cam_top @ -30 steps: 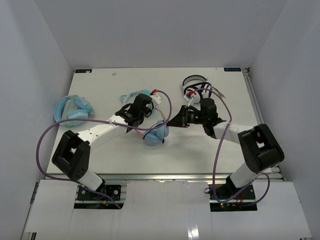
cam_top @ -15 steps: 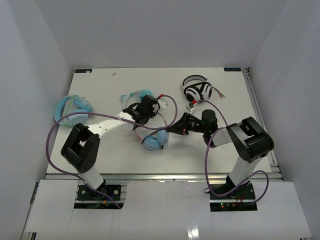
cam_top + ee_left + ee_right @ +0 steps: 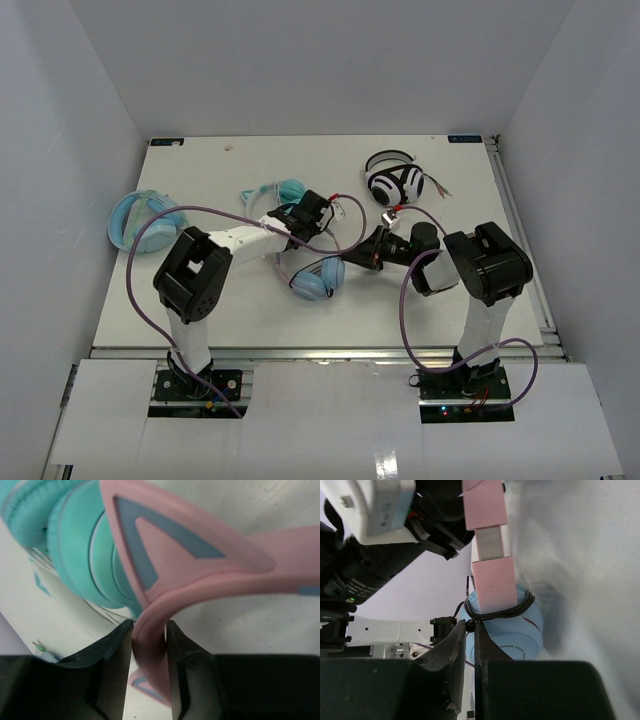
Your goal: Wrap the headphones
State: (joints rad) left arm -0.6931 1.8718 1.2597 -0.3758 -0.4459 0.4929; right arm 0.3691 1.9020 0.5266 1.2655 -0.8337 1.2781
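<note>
the white worktop (image 3: 200, 325) carries four pairs of headphones, and both arms reach in toward its middle. the task's pair, the over-ear headphones (image 3: 318, 277) (image 3: 210, 575) (image 3: 492, 580) with a pink cat-ear headband and light blue round ear cups, lies near the centre between the two wrists. one blue cup rests on the worktop just in front of the left forearm.

the left gripper (image 3: 304, 213) (image 3: 149, 630) is opening its jaws around the pink headband. in the left wrist view the band runs down between them, and a pink ear with a blue-grey triangle sits just above.

the right gripper (image 3: 354, 256) (image 3: 470, 626) sits just to the right of the blue cup. its jaws stand almost together, pinching the thin black cable (image 3: 496, 613) where it loops around the end of the pink band above the cup.

a teal cat-ear pair (image 3: 277, 190) (image 3: 75, 540) with a white headband lies just behind the left jaws, close against the pink band. a bulky light blue pair (image 3: 140, 217) sits at the worktop's left edge, well apart. a white-and-black pair (image 3: 394, 181) sits toward the far right, behind the right wrist.
</note>
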